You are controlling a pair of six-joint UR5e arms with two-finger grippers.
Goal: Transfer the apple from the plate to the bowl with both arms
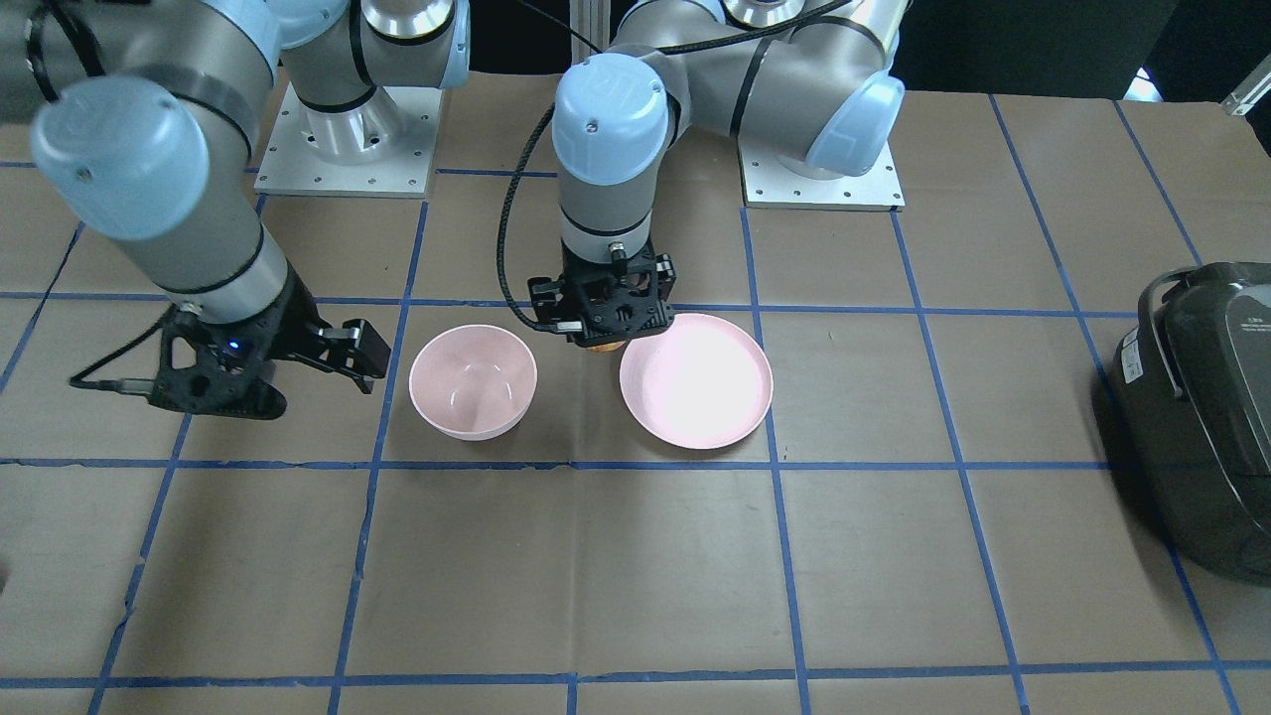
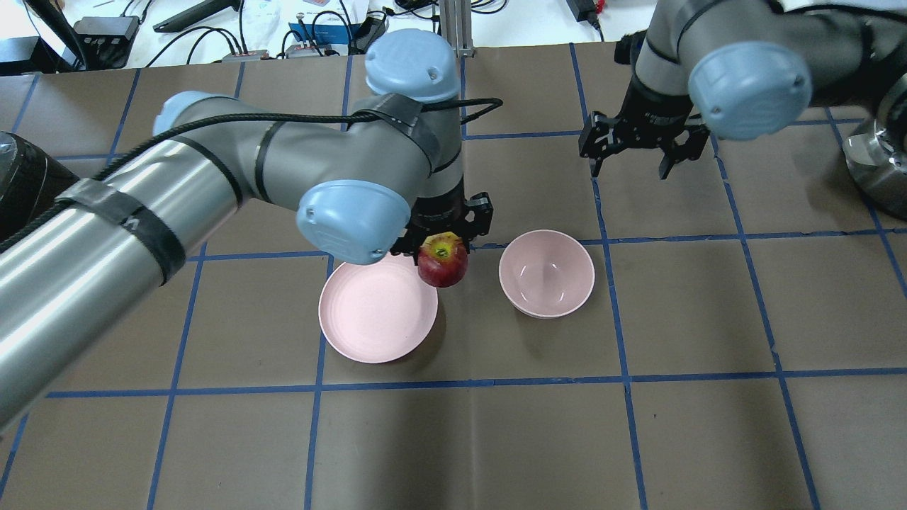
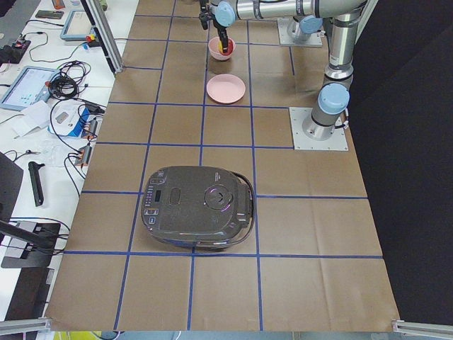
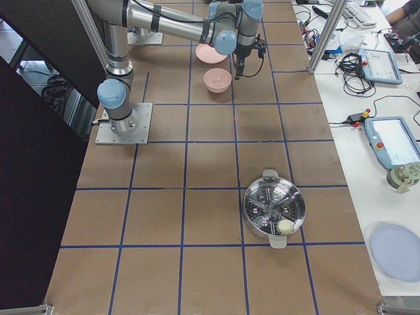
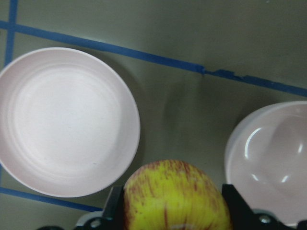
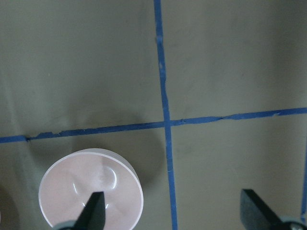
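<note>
My left gripper is shut on the red-and-yellow apple and holds it in the air over the gap between plate and bowl, by the plate's rim. The apple fills the bottom of the left wrist view, and only a sliver of it shows under the gripper in the front view. The flat pink plate is empty. The deep pink bowl is empty. My right gripper is open and empty, beyond the bowl on the robot's right.
A black rice cooker stands far on the robot's left side of the table. A steel pot with a pale round object in it stands far on the right side. The arms' base plates are at the robot's edge.
</note>
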